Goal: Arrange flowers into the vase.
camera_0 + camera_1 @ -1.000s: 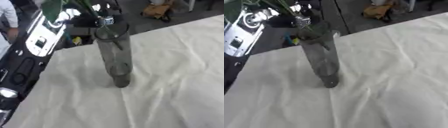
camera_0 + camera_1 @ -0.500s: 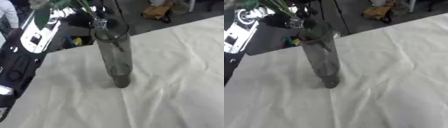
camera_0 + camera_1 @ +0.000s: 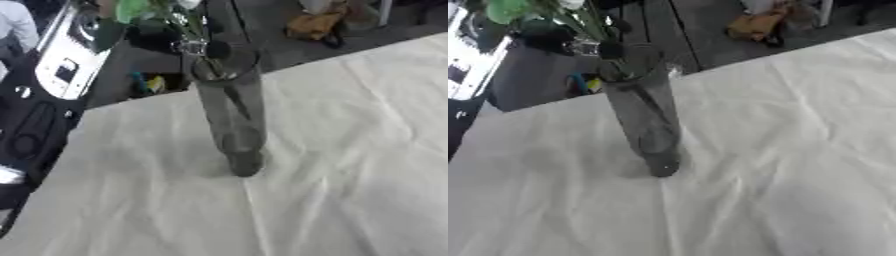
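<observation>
- One tall, clear glass cylinder vase [image 3: 231, 120] stood upright on the table [image 3: 350, 165], which was covered by a creased white cloth, toward the far left part of the surface.
- Green flower stems [image 3: 592, 27] rose from the vase's mouth and slanted up to the left; a pale green leaf [image 3: 507, 9] and a whitish bloom [image 3: 570, 4] sat at the top edge, both cut off by the frame.
- Inside the glass, a dark stem line ran down toward the base, but the blur made it hard to follow to the bottom.
- Just above the rim, something dark with a silvery glint met the stems; it looked like part of the left robot hand [image 3: 206, 48], yet its fingers could not be made out, so whether they gripped the stems could not be told.
- Along the left edge, the robot's black and white left arm [image 3: 61, 70] ran diagonally from the lower corner up toward the vase, partly out of frame.
- No part of the right robot hand showed in either view.
- Beyond the table's far edge lay dark floor with a tan, crumpled object [image 3: 315, 25], too blurred to identify.
</observation>
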`<state>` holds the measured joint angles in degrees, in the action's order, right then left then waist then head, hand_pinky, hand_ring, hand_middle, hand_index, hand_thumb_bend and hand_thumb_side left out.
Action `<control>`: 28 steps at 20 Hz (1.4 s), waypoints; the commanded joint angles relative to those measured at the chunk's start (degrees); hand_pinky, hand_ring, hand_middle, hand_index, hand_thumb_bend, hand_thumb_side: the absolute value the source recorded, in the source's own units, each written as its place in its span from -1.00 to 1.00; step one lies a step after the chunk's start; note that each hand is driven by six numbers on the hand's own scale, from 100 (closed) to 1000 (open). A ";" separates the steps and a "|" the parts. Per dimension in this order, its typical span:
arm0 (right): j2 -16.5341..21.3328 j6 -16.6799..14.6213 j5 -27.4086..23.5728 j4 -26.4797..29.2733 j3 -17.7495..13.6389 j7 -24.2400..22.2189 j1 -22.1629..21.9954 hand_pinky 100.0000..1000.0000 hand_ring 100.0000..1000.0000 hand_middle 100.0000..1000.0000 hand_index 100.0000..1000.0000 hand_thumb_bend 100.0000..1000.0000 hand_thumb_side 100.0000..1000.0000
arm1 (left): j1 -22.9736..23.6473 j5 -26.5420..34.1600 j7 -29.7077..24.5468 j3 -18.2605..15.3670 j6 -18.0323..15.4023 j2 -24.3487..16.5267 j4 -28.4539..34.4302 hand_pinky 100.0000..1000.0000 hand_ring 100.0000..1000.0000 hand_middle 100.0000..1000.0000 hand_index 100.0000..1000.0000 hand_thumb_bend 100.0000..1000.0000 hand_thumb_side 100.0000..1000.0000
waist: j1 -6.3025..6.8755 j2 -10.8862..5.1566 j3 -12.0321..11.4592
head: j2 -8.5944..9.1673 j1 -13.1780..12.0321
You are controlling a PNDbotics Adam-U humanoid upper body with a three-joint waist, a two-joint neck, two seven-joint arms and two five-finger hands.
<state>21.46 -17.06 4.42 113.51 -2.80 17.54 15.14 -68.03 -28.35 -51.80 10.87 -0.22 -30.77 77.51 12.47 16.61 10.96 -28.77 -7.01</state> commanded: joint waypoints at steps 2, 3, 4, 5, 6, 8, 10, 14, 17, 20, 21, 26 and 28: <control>0.32 0.20 -0.41 1.08 0.00 -0.38 0.37 -0.09 0.26 -0.03 0.57 -1.00 0.39 | -1.47 -0.35 0.26 -1.46 -0.45 -2.42 0.87 0.92 0.82 0.90 1.00 0.26 1.00 | 0.48 -2.19 -0.22 | -0.70 -0.31; 0.27 0.26 -0.46 1.08 0.02 -0.45 0.36 -0.09 0.26 -0.03 0.57 -1.00 0.39 | -1.46 -0.15 0.42 -1.59 -0.45 -2.45 0.95 0.92 0.81 0.90 1.00 0.26 1.00 | 0.48 -2.19 -0.25 | -0.75 -0.34; 0.24 0.30 -0.49 1.08 0.03 -0.50 0.37 -0.09 0.26 -0.03 0.57 -1.00 0.38 | -1.46 0.07 0.56 -1.72 -0.43 -2.51 1.01 0.92 0.81 0.90 1.00 0.26 1.00 | 0.48 -2.18 -0.28 | -0.78 -0.31; 0.22 0.35 -0.52 1.08 0.03 -0.55 0.37 -0.09 0.26 -0.03 0.57 -1.00 0.38 | -1.44 0.23 0.61 -1.79 -0.43 -2.62 1.08 0.92 0.81 0.90 1.00 0.26 1.00 | 0.48 -2.17 -0.31 | -0.84 -0.26; 0.22 0.38 -0.55 1.08 0.02 -0.57 0.35 -0.09 0.26 -0.03 0.57 -1.00 0.38 | -1.39 0.42 0.52 -1.81 -0.49 -2.74 1.18 0.92 0.81 0.90 1.00 0.26 1.00 | 0.48 -2.17 -0.33 | -0.95 -0.25; 0.24 0.43 -0.57 1.08 0.02 -0.61 0.32 -0.09 0.26 -0.03 0.57 -1.00 0.38 | -1.28 0.81 0.26 -1.94 -0.57 -2.96 1.39 0.90 0.80 0.89 1.00 0.25 1.00 | 0.48 -2.16 -0.38 | -1.07 -0.23; 0.28 0.45 -0.59 1.08 0.07 -0.70 0.29 -0.09 0.26 -0.03 0.57 -1.00 0.38 | -1.16 0.92 0.09 -2.11 -0.46 -3.32 1.46 0.90 0.80 0.89 1.00 0.24 1.00 | 0.48 -2.20 -0.40 | -1.10 -0.22; 0.32 0.45 -0.69 1.08 0.18 -0.84 0.16 -0.09 0.26 -0.03 0.57 -1.00 0.38 | -1.43 1.12 -0.11 -2.33 -0.05 -4.31 0.84 0.91 0.80 0.86 1.00 0.38 1.00 | 0.48 -2.39 -0.36 | -1.12 -0.15; 0.22 0.52 -0.81 1.08 0.32 -1.01 0.05 -0.09 0.26 -0.03 0.57 -1.00 0.38 | -1.72 0.49 -0.16 -1.86 -0.76 -4.75 -0.09 0.90 0.79 0.82 0.94 0.37 1.00 | 0.48 -2.48 -0.37 | -1.20 -0.17; 0.18 0.54 -0.90 1.08 0.39 -1.17 0.01 -0.09 0.26 -0.03 0.57 -1.00 0.38 | -1.72 -1.82 -0.17 -1.62 -1.38 -5.17 -0.54 0.88 0.77 0.78 0.75 0.36 1.00 | 0.48 -2.50 -0.42 | -1.26 -0.16; 0.19 0.53 -0.96 1.08 0.38 -1.15 0.04 -0.09 0.26 -0.03 0.57 -1.00 0.38 | -1.68 -2.28 -0.17 -1.58 -1.64 -5.16 -0.63 0.88 0.77 0.78 0.75 0.36 1.00 | 0.48 -2.50 -0.42 | -1.25 -0.16; 0.02 0.57 -1.13 1.08 0.41 -1.24 0.18 -0.09 0.26 -0.03 0.57 -1.00 0.37 | -1.49 -3.11 -0.17 -1.29 -2.27 -4.99 -0.95 0.85 0.76 0.80 1.00 0.32 1.00 | 0.48 -2.37 -0.52 | -1.21 -0.17; -0.04 0.60 -1.16 1.08 0.39 -1.27 0.21 -0.09 0.26 -0.03 0.57 -1.00 0.37 | -1.36 -2.54 -0.17 -1.26 -2.21 -4.98 -0.94 0.85 0.76 0.80 1.00 0.29 1.00 | 0.48 -2.29 -0.54 | -1.22 -0.16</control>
<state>20.98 -16.37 3.61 113.51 -2.42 16.42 14.81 -68.20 -31.14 -52.05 10.00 -2.26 -33.72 76.23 12.47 16.22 10.57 -29.71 -7.01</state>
